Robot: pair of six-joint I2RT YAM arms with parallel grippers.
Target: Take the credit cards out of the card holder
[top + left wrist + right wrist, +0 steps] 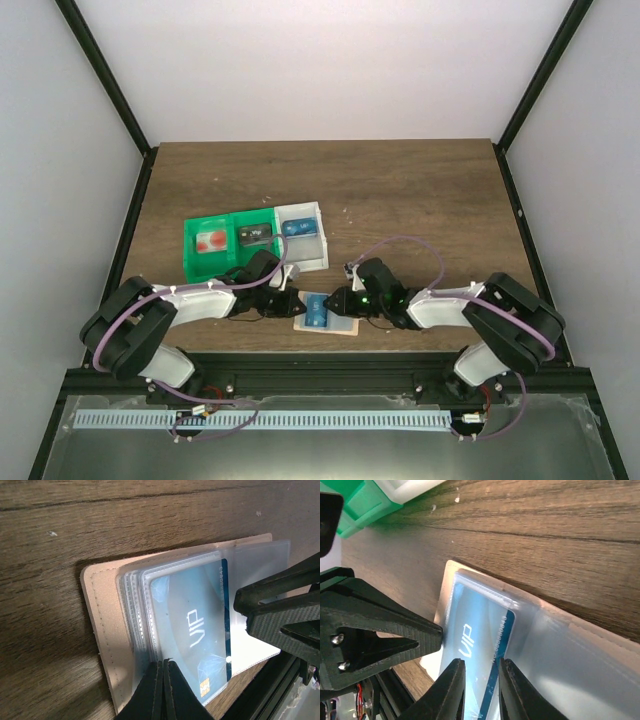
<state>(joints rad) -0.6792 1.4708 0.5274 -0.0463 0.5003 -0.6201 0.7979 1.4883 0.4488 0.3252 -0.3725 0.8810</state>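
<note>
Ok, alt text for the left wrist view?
The left gripper, fingers shut, touches the clear sleeves of the tan card holder, where a blue VIP card shows. The right gripper juts in from the right, over a wood table.

The card holder (pixel 338 327) is boxed in pretty tight: the left gripper (pixel 294 303) is parked at 9 o'clock, the right gripper (pixel 336 300) at 3. The green tray (pixel 190 250) and white box (pixel 310 256) are found at 11. Bare table (pixel 420 190) is left open from 12 to 2.
</note>
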